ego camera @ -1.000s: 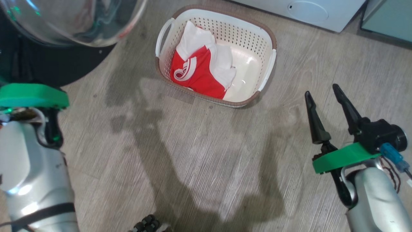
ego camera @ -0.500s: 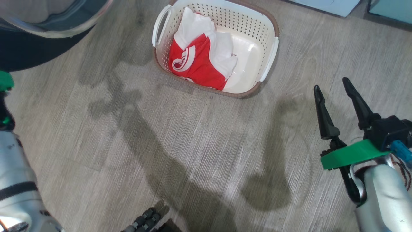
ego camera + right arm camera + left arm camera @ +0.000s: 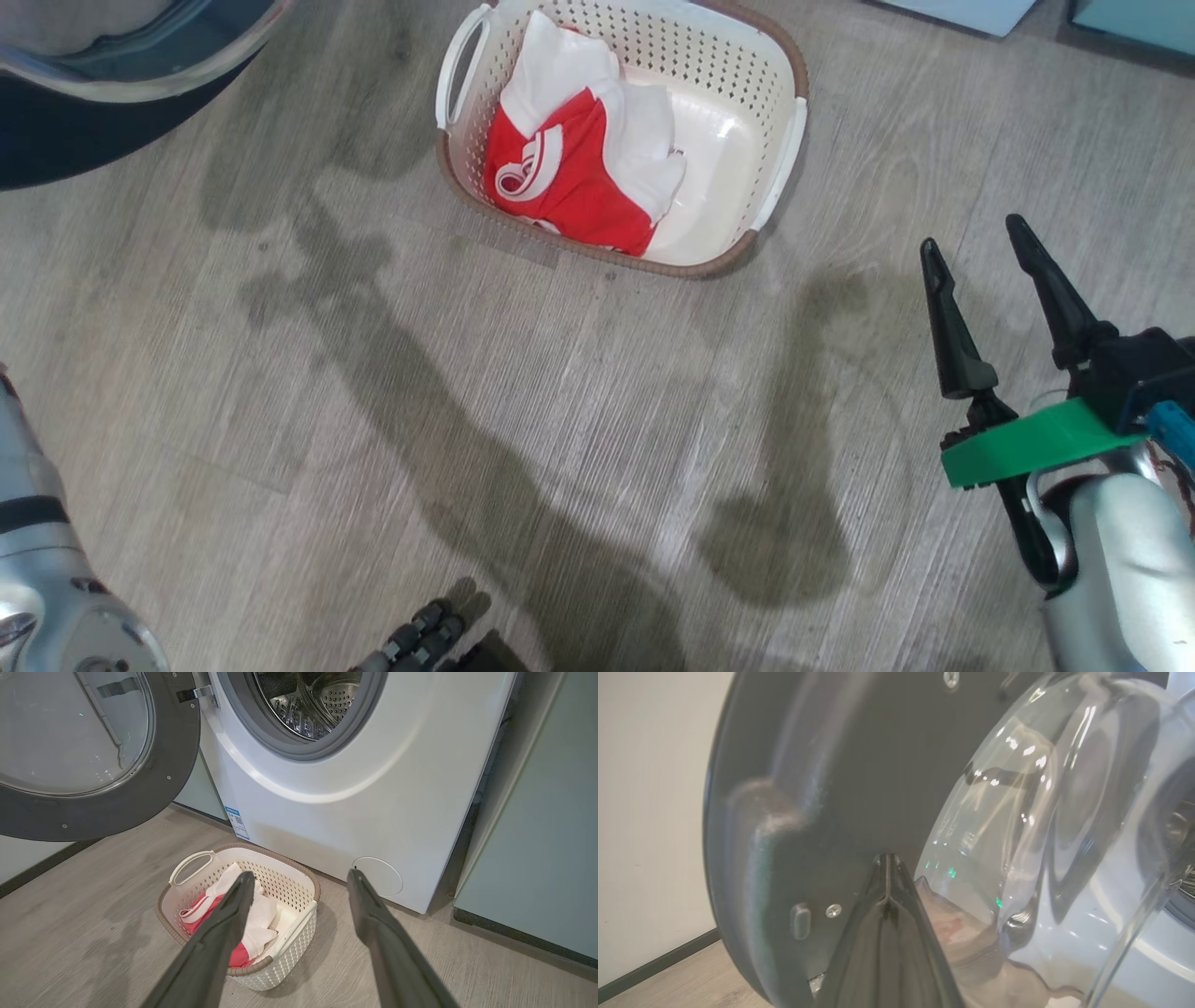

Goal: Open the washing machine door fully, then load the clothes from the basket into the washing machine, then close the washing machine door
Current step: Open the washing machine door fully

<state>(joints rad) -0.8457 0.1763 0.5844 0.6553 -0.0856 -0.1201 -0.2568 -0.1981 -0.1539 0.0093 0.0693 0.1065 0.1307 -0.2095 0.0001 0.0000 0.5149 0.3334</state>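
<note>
Red and white fabric was where we judged the trouble likeliest: the clothes (image 3: 569,168) lay bunched in the left half of the basket (image 3: 719,47), hard against its perforated wall, so fingers closing there could hook the plastic instead of cloth, or lift the red piece alone and leave the white behind. We also thought the light basket might slide or tip if a finger caught its rim. A loose end trailing from the grip could snag on the grey ring of the washing machine (image 3: 373,788) on the way in. At the upper left of the head view the washing machine door (image 3: 84,140) hung open, and if it swung back it would bar the path to the drum. In the left wrist view the left gripper (image 3: 887,858), its fingers pressed together on nothing, pointed at the door's black inner face beside the glass dome. It was so close that we could not tell whether it touched, and a push askew could scrape the glass. The right gripper (image 3: 971,233) stood at the right of the head view, fingers spread wide and empty, well apart from the clothes, which lay up and to the left of its tips across bare floor.
</note>
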